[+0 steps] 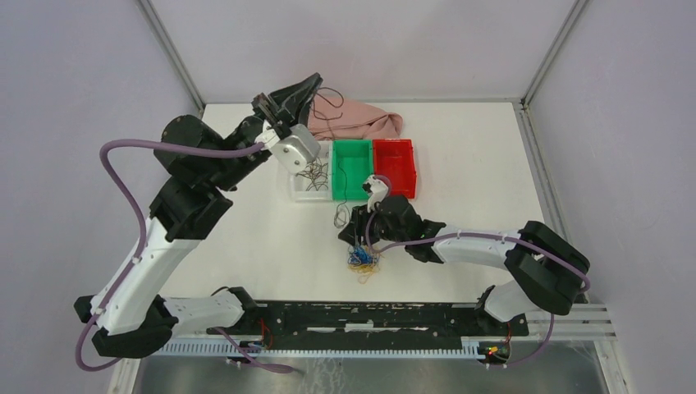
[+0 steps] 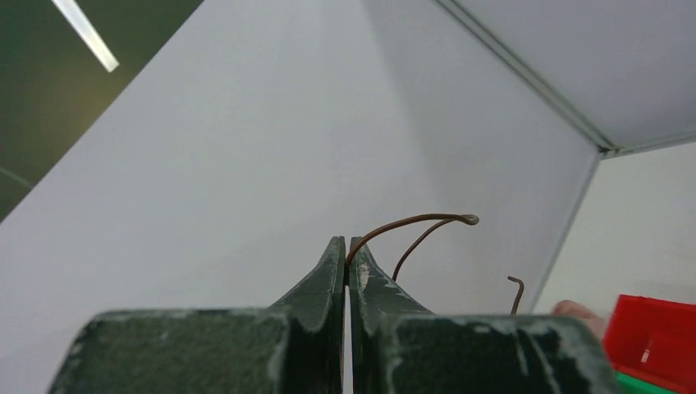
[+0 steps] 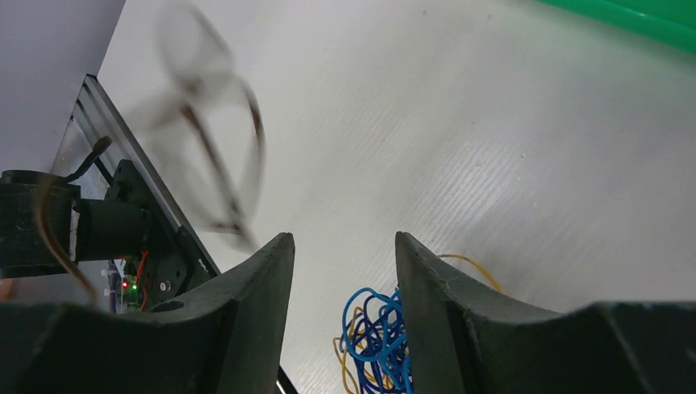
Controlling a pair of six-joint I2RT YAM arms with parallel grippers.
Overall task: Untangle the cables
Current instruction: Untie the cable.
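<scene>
A small bundle of blue and yellow-orange cables lies on the white table near the front. My right gripper hovers just above it, open and empty. In the right wrist view the blue cables sit between and below the fingers, against the right finger. A dark brown cable shows blurred to the left. My left gripper is raised at the back and shut on a thin dark brown cable that dangles over the pink cloth.
A clear tray holds several dark cables. A green bin and a red bin stand beside it. A pink cloth lies at the back. The lower end of the dark cable in my left gripper hangs by the right gripper.
</scene>
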